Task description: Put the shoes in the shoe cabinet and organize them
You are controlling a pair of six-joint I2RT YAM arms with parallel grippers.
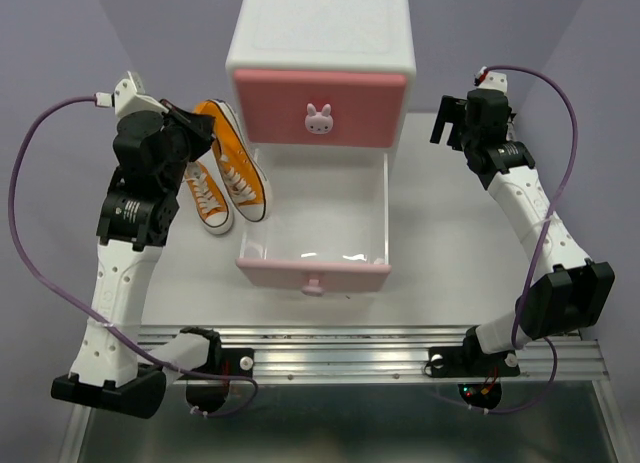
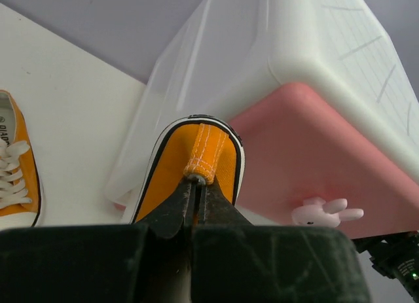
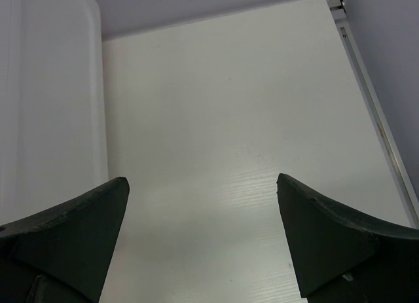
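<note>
- Two orange sneakers are in sight, each with white laces and a white sole, both to the left of the shoe cabinet (image 1: 320, 28)
- The first orange sneaker (image 1: 240, 168) hangs in the air at the left edge of the pulled-out drawer, with its toe toward the arm bases and its heel toward the back. Its sole is off the table
- The left gripper (image 1: 200, 118) is clamped on that sneaker's heel. In the wrist view its two fingers (image 2: 171, 214) are pressed together around the orange heel loop (image 2: 204, 152)
- The second orange sneaker (image 1: 208, 198) lies sole down on the table, below the first on its outer side and pointing the same way. No gripper touches it
- The shoe cabinet is white and has two drawers
- The upper drawer (image 1: 270, 103) has a darker pink front and is closed
- The lower drawer (image 1: 280, 273) has a paler pink front and is drawn out toward the arms; both sneakers are outside it
- There are two bunny knobs, one on the upper front (image 1: 318, 120) and one on the lower front (image 1: 313, 287)
- The right gripper (image 1: 450, 123) hangs to the right of the cabinet, well apart from both sneakers. Its two fingers (image 3: 72, 231) are spread wide, with only bare table between them
</note>
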